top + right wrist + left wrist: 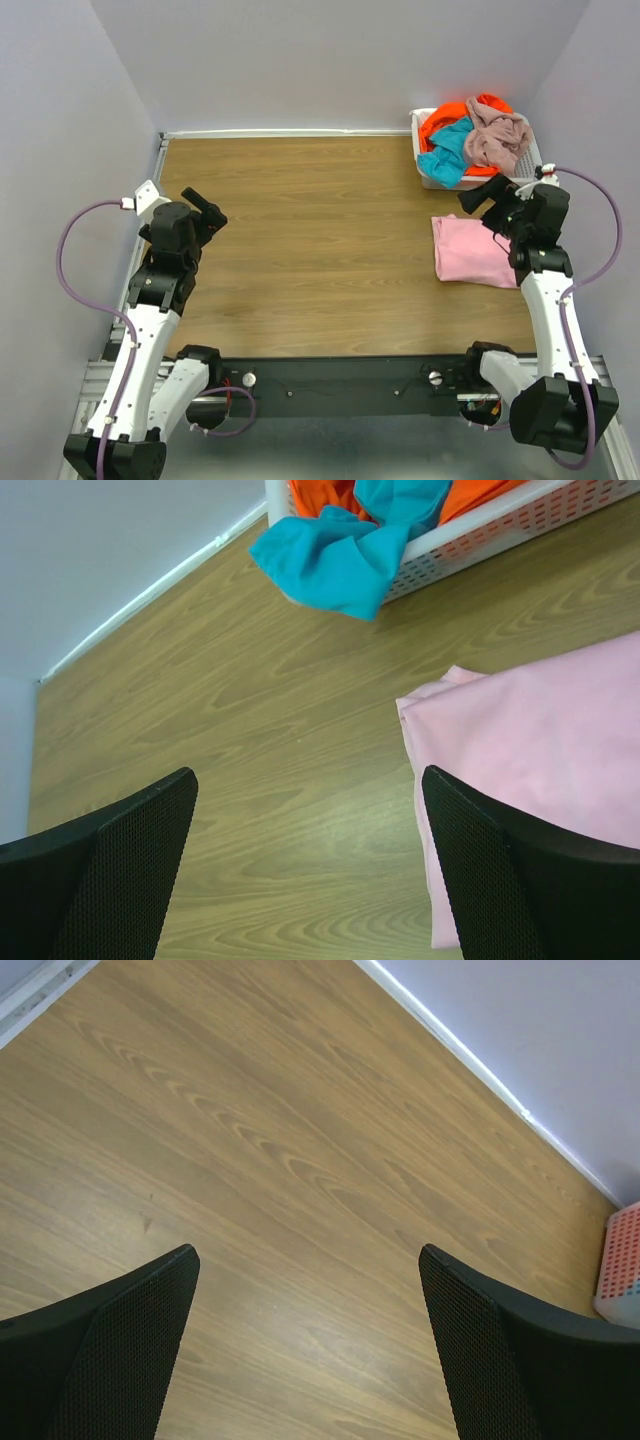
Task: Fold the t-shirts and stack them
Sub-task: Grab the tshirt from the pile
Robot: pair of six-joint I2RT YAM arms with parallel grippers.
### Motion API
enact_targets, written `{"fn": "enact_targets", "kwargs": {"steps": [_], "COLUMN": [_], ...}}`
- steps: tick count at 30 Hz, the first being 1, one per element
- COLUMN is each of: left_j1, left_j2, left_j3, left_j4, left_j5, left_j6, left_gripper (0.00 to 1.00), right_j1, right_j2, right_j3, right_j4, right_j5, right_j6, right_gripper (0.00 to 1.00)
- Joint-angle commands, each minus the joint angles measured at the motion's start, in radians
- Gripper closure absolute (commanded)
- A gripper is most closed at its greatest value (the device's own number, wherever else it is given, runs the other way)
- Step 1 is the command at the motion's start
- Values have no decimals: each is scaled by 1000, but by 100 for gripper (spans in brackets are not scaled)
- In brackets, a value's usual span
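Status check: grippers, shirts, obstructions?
Left gripper open, right gripper open, both empty. Pink shirt folded on table; orange, teal, mauve shirts in basket. No obstructions seen.

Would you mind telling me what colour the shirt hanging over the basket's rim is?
The shirt is teal, clearest in the right wrist view.

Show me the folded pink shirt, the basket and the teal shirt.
folded pink shirt (470, 252), top external view, middle of its upper face
basket (520, 528), right wrist view, slotted side wall
teal shirt (330, 560), right wrist view, fold hanging over the basket wall
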Motion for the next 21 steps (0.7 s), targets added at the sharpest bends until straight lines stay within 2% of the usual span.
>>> {"fn": "enact_targets", "kwargs": {"steps": [1, 4, 6, 16, 17, 21], "left_j1": [3, 3, 4, 4, 4, 3], "left_j2": [14, 21, 25, 83, 89, 112], "left_j3": [22, 17, 16, 21, 22, 28], "left_j4": [-9, 2, 14, 45, 48, 60], "left_j5": [-29, -30, -29, -38, -38, -44], "left_j6": [-15, -15, -15, -11, -11, -11], "left_gripper": [1, 1, 1, 1, 1, 1], "right_j1": [-4, -4, -4, -5, -4, -5], "right_j2": [32, 96, 144, 682, 766, 934], "right_j3": [77, 157, 210, 675, 742, 879], "right_j4": [-21, -24, -26, -78, -85, -90], "right_j5": [5, 35, 122, 384, 394, 392], "right_j6": [-32, -82, -91, -200, -203, -239], "right_gripper": [0, 0, 0, 0, 0, 0]}}
